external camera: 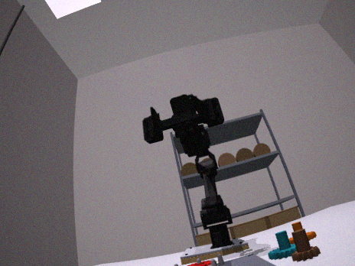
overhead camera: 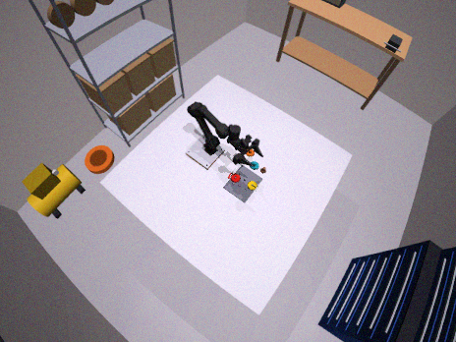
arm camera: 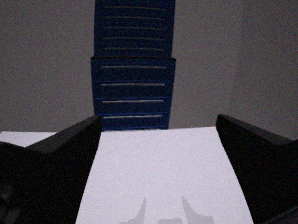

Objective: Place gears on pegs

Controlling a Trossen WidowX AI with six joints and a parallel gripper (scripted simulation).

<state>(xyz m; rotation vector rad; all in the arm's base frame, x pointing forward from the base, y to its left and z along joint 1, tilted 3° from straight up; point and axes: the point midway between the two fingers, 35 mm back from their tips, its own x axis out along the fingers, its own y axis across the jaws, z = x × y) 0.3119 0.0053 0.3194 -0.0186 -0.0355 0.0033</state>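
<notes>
The grey board (overhead camera: 240,194) (external camera: 249,262) holds the red gear (overhead camera: 235,178) (external camera: 200,264) and the yellow gear (overhead camera: 252,183). Short pegs between them are too small to count. A teal gear (overhead camera: 255,166) (external camera: 282,241), a brown gear (overhead camera: 263,170) (external camera: 301,241) and an orange gear (overhead camera: 251,153) (external camera: 297,226) stand upright on the table beside the board, handles up. My gripper (overhead camera: 256,159) (external camera: 184,113) (arm camera: 161,121) is open and empty, raised high above the table. In the wrist view its fingers stand wide apart with no gear between them.
The arm's base plate (overhead camera: 199,156) (external camera: 191,255) lies behind the board. A shelf rack (overhead camera: 123,46) (external camera: 229,173), an orange ring (overhead camera: 99,159), a yellow machine (overhead camera: 54,192), a wooden bench (overhead camera: 344,25) and dark blue racks (overhead camera: 375,285) (arm camera: 132,90) stand farther off.
</notes>
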